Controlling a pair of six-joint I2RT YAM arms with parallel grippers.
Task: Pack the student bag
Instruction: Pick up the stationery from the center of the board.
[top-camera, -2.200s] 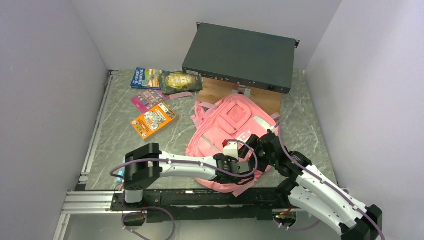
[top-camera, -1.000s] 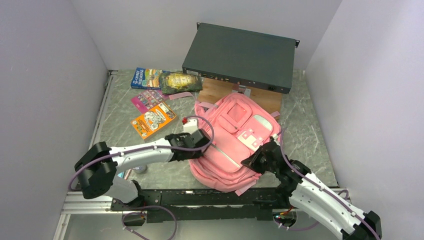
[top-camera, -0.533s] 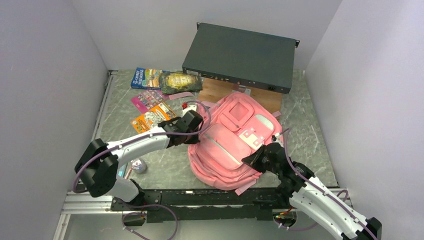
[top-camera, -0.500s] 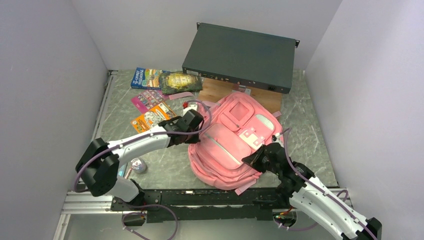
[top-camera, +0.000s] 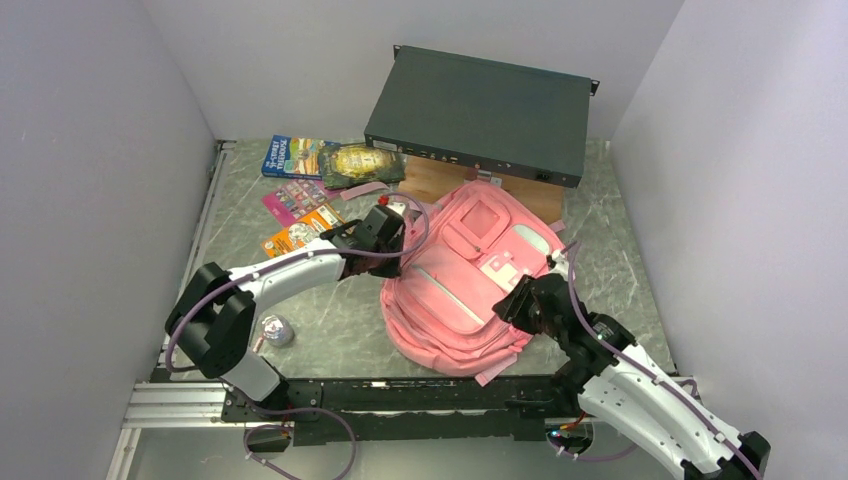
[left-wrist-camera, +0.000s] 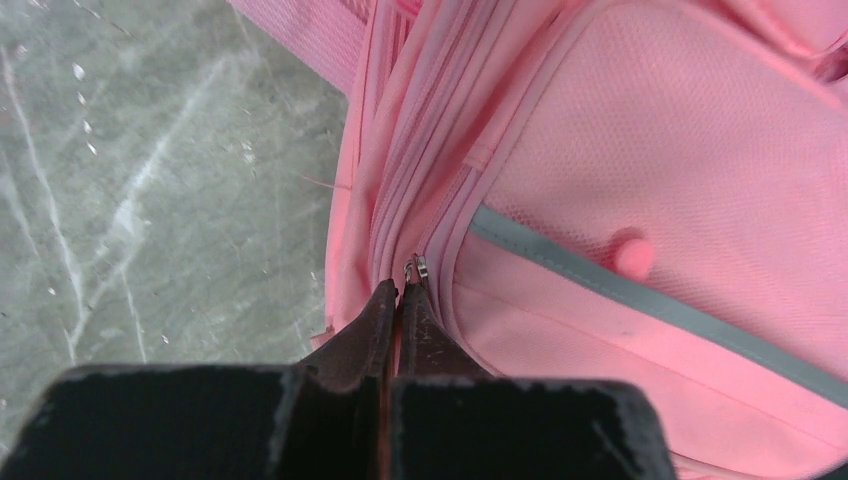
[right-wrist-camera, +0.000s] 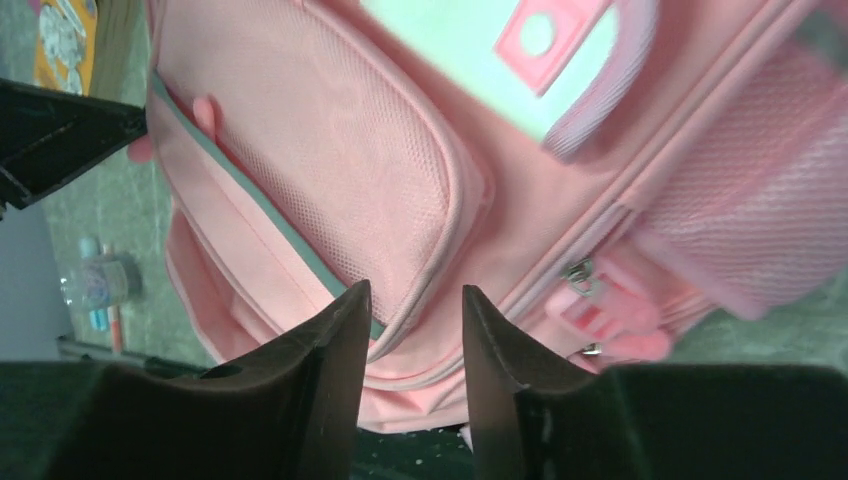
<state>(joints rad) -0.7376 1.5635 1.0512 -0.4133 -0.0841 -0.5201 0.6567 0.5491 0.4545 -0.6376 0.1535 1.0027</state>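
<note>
The pink student bag (top-camera: 470, 270) lies front side up in the middle of the table. My left gripper (top-camera: 392, 258) is at its left edge. In the left wrist view that gripper (left-wrist-camera: 403, 288) is shut on the pink pull of the main zip, whose metal slider (left-wrist-camera: 414, 268) shows just past the tips. The bag's mesh front pocket (left-wrist-camera: 650, 170) fills the right of that view. My right gripper (top-camera: 515, 300) hovers over the bag's near right corner. Its jaws (right-wrist-camera: 415, 295) stand open with nothing between them, and the bag (right-wrist-camera: 380, 180) lies beyond them.
A black rack unit (top-camera: 480, 115) rests on a wooden block (top-camera: 440, 182) behind the bag. At the back left lie a blue book (top-camera: 290, 155), a dark packet (top-camera: 360, 165), a pink sticker sheet (top-camera: 292, 200) and an orange book (top-camera: 300, 232). A small bottle (top-camera: 275, 330) sits near the left arm's base.
My left gripper has travelled with the zip pull along the bag's left edge toward the back. My right gripper has let go of the bag's near right side and opened.
</note>
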